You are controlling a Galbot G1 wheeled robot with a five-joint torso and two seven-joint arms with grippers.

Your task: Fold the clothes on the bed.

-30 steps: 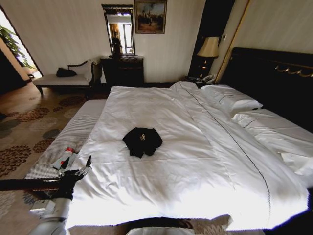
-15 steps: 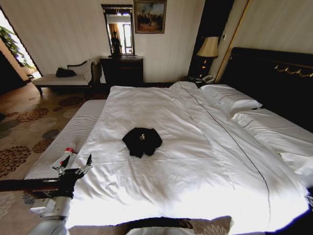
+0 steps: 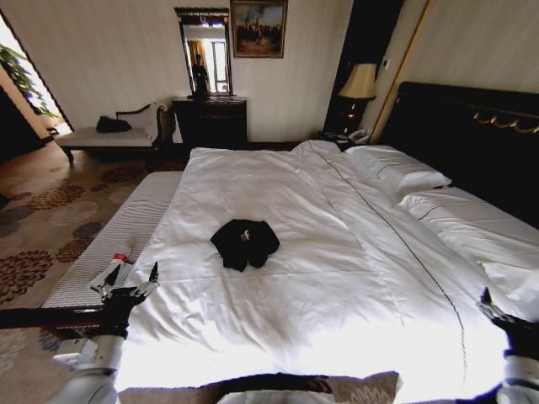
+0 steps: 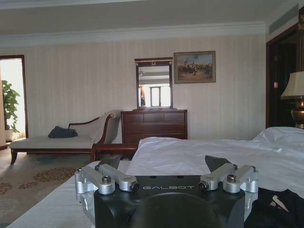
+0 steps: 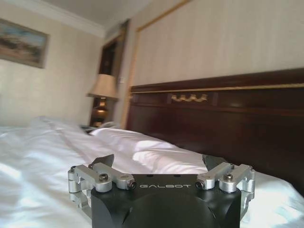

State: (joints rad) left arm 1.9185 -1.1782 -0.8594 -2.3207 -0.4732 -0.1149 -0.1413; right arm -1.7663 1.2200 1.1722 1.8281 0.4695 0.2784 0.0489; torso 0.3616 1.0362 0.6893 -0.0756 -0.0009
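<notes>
Black T-shirt [image 3: 244, 243] lies bunched in a heap on the white duvet [image 3: 337, 278], near the middle of the bed [image 3: 472, 126], a bit toward the robot's left. A small white mark shows on top of the heap; lettering can't be read.

Left claw [image 3: 130, 282] hovers at the bed's left edge, between the duvet and the striped bench [image 3: 114, 240], fingers spread apart, empty. Shirt sits ahead of it and to its right, well apart, no contact. A white bottle with a red cap [image 3: 111, 271] lies on the bench just beside this claw.

Right claw [image 3: 498, 313] is low at the right side of the bed over the duvet, well apart from the shirt, which is ahead and far to its left. Fingers apart, nothing held.

Left wrist view adds the room behind: dresser [image 4: 153, 126] with mirror [image 4: 153, 84], painting [image 4: 194, 67], chaise [image 4: 57, 140], plus a corner of the black shirt beside the claw body. Right wrist view faces the other way: dark headboard, pillow [image 5: 133, 142], lamp [image 5: 103, 88], claw fingers [image 5: 105, 160] spread.
</notes>
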